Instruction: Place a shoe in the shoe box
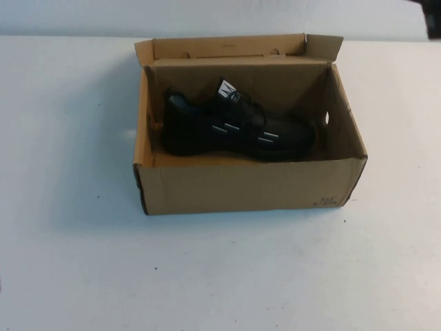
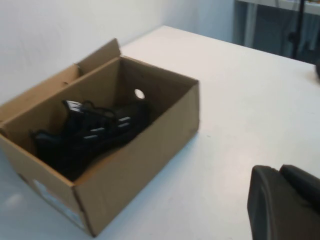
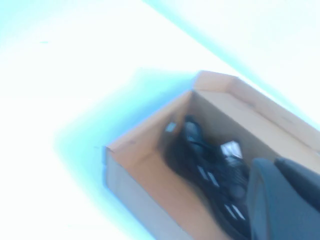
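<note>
- On the white counter (image 1: 69,262), I saw the shoe box (image 1: 248,186) standing open, its flap lid (image 1: 227,47) folded back on the far side from me.
- Inside it lay the shoe (image 1: 238,127), a black sneaker with short white dashes along its side, resting on its side-to-sole lengthwise in the box; its toe pointed toward my right, its heel toward my left.
- A white-marked tongue tag (image 1: 226,88) stood up near the middle of the shoe.
- I noted a small round hole (image 1: 326,118) in the box's right end wall, and the left wrist view showed the same hole (image 2: 139,93) just beyond the shoe's toe.
- My left tool (image 2: 285,205) sat well apart from the box over bare counter; only a dark edge of it showed in its wrist camera, so I could not tell whether it was wide or narrow.
- My right tool (image 3: 285,200) hung off to the side, well away from the box and shoe; only a dark part of it showed, and I could not tell its state either.
- Only a dark bit of my right tool appeared in the high view, in the top right corner.
</note>
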You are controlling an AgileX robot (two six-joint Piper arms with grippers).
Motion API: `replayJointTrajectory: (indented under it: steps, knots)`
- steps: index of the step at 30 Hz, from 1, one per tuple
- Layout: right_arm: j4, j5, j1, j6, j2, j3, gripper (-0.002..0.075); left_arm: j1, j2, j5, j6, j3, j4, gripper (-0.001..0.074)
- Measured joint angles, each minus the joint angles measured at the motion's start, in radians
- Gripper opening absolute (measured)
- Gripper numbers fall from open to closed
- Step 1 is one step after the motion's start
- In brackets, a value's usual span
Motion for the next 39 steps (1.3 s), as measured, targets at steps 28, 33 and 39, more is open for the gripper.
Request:
replayJointTrajectory:
  steps: [28,33,39]
  knots:
    - [0.104,-0.788,0.0,0.0,-0.821,1.135,-0.0016,0.0,0.019,-0.334,-0.012,0.171,0.09,-0.0001]
    - [0.104,-0.763,0.0,0.0,-0.821,1.136,-0.0016,0.0,0.019,-0.33,-0.012,0.171,0.09,-0.0001]
    - [0.104,-0.722,0.0,0.0,-0.821,1.136,-0.0016,0.0,0.019,-0.328,-0.012,0.172,0.09,-0.0001]
